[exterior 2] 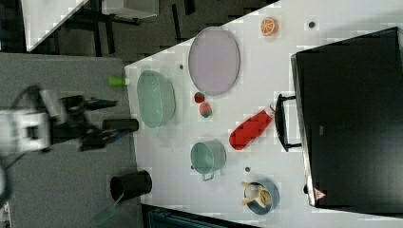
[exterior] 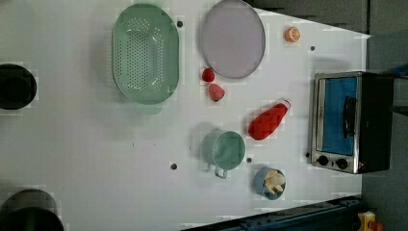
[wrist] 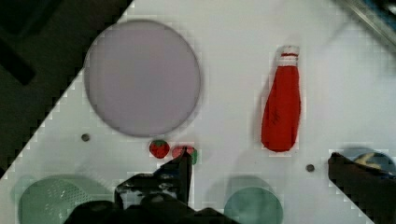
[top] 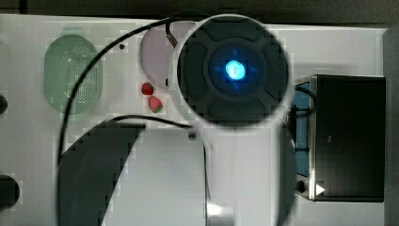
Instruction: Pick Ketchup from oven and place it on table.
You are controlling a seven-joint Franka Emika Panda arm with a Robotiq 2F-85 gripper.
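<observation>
My hand [wrist: 261, 163] was wide open, holding nothing, up above the counter [exterior: 96, 144]. Ketchup [exterior: 267, 121] lay on its side on the counter near the oven [exterior: 349, 121].

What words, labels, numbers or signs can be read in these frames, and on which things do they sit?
No text reads legibly.
Warning triangle sign on the oven top, near its corner: a symbol, too small to read.
Small mark mid-top of the oven: too blurred to read.
Dark scribble on the ketchup bottle: illegible.
</observation>
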